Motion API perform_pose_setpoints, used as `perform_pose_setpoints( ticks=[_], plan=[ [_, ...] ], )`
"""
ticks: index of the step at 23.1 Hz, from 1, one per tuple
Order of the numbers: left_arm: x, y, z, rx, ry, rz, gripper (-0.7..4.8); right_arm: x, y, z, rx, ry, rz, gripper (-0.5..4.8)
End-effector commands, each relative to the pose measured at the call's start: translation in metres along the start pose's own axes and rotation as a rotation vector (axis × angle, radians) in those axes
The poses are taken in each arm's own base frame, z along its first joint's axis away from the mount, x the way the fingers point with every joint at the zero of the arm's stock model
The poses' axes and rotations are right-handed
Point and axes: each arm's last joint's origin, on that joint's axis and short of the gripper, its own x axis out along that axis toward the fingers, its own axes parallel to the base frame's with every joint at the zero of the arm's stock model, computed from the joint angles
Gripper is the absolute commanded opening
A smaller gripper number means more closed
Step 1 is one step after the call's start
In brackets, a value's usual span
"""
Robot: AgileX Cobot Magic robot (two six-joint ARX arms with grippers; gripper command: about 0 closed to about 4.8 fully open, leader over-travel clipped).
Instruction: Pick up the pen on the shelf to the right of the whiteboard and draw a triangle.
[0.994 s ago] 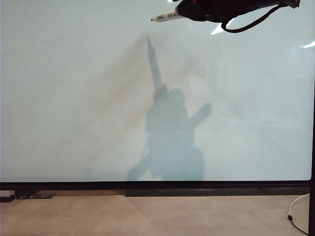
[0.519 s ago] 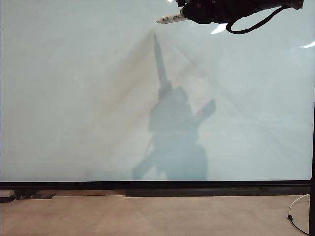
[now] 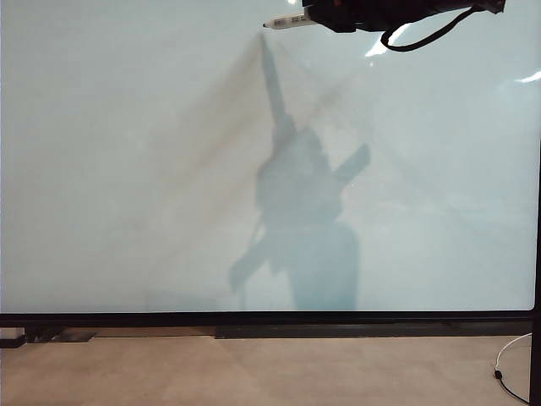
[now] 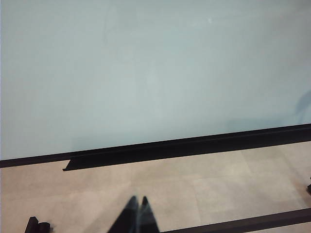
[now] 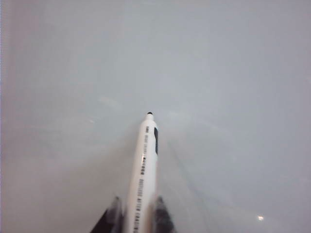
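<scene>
The pen (image 5: 145, 170) carries small black printing in rows along its white barrel plus one dark block near the tip; none of it can be read in either view. The whiteboard (image 3: 127, 169) bears no writing or marks.

The right gripper (image 3: 325, 15) reaches in from the top right of the exterior view, high over the board near the upper edge of the picture. Its fingers (image 5: 163, 219) are clenched on the pen, one on each side of the barrel. The pen sticks out level from the gripper toward the left, dark tip leading, in front of the board's upper middle. Whether the tip touches the board cannot be told. A black cable (image 3: 423, 35) loops under the arm.

A large grey shadow (image 3: 300, 228) of arm and pen falls across the middle of the board, its pointed top reaching up near the pen tip.

The left gripper (image 4: 136, 216) hangs low over the pale floor (image 3: 254, 372) in front of the board's black bottom frame (image 3: 254, 319), well apart from the pen. Its two dark fingertips lie together, holding nothing. A white cable (image 3: 511, 359) lies on the floor at the lower right.
</scene>
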Motion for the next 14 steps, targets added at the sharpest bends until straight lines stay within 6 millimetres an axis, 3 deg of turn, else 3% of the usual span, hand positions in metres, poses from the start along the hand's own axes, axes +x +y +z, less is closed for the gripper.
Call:
perform_pose_setpoints(
  ticks=[1,14],
  plan=[
    [0.000,0.000,0.002,0.002,-0.013,-0.002,-0.05,0.001,0.000,0.003,-0.003,-0.018,0.005,-0.05],
    [0.000,0.000,0.002,0.002,-0.013,-0.002,-0.05,0.007,0.002,-0.014,-0.001,0.028,-0.008,-0.06]
  ],
)
